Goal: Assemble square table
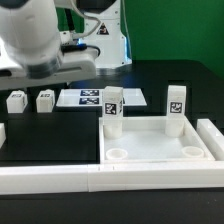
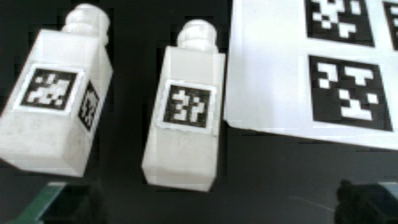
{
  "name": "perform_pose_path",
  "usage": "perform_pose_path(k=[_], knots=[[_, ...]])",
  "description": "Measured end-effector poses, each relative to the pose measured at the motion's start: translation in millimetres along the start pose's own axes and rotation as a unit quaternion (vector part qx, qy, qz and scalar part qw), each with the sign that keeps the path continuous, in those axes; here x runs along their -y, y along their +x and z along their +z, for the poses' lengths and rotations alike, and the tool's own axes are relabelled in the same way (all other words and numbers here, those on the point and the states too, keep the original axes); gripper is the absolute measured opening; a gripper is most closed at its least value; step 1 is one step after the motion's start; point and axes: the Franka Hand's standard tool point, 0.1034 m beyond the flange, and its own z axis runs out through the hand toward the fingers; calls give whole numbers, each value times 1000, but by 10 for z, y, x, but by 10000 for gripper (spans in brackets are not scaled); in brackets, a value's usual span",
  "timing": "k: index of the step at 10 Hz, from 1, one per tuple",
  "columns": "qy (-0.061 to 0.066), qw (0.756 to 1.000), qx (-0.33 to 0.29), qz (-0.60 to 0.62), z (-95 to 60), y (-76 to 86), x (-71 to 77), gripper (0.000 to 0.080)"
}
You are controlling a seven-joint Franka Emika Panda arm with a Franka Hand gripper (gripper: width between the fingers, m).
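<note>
The square table top [image 1: 155,146] lies on the black table [image 1: 55,135] toward the exterior view's right, tucked into the corner made by the white border bars [image 1: 60,181]. It is a white plastic tray shape with a raised rim and 2 round sockets showing at its near corners. 2 upright legs [image 1: 112,112] stand at its far corners, short white blocks each with a black-white tag.

Further to the exterior view's left, beside the marker board [image 1: 90,98], 2 loose legs [image 1: 45,99] sit side by side. The wrist view shows them lying flat, tags up, narrow ends pointing the same way. The arm [image 1: 35,40] hangs above them, and the gripper [image 2: 206,207] has its jaws spread wide with nothing between them.
</note>
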Motion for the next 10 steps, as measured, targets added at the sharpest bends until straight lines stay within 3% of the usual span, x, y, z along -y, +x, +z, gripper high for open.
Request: perform_pose_path(k=[1, 6, 8, 10], knots=[[4, 999, 36, 14, 107, 16, -41, 649], [0, 999, 36, -10, 75, 79, 25, 649], [5, 999, 46, -2, 254, 15, -49, 649], [8, 998, 57, -3, 422, -40, -29, 649]])
